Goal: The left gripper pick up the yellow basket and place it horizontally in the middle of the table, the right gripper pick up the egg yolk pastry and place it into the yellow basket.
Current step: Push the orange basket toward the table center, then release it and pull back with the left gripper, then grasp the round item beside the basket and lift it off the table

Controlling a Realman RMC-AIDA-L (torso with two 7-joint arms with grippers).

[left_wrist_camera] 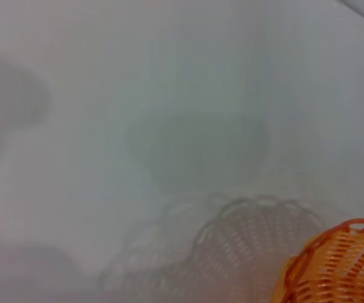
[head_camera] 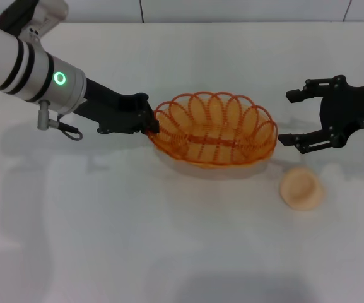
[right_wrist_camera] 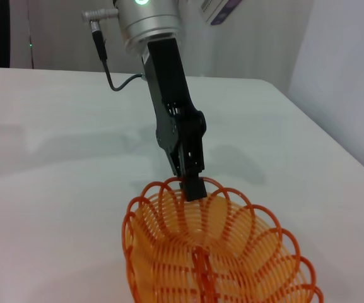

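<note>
The yellow basket (head_camera: 216,129) lies lengthwise across the middle of the table (head_camera: 106,240), seemingly lifted slightly, with its shadow below. My left gripper (head_camera: 151,124) is shut on the rim at the basket's left end; the right wrist view shows it (right_wrist_camera: 193,183) pinching the rim of the basket (right_wrist_camera: 219,252). The left wrist view shows only a corner of the basket (left_wrist_camera: 336,268) and its shadow. My right gripper (head_camera: 298,117) is open and empty, just right of the basket. The egg yolk pastry (head_camera: 301,188) sits on the table below and in front of it.
The table's far edge runs along the top of the head view, with a white wall behind it (head_camera: 232,9). Bare white tabletop lies in front of the basket and to its left.
</note>
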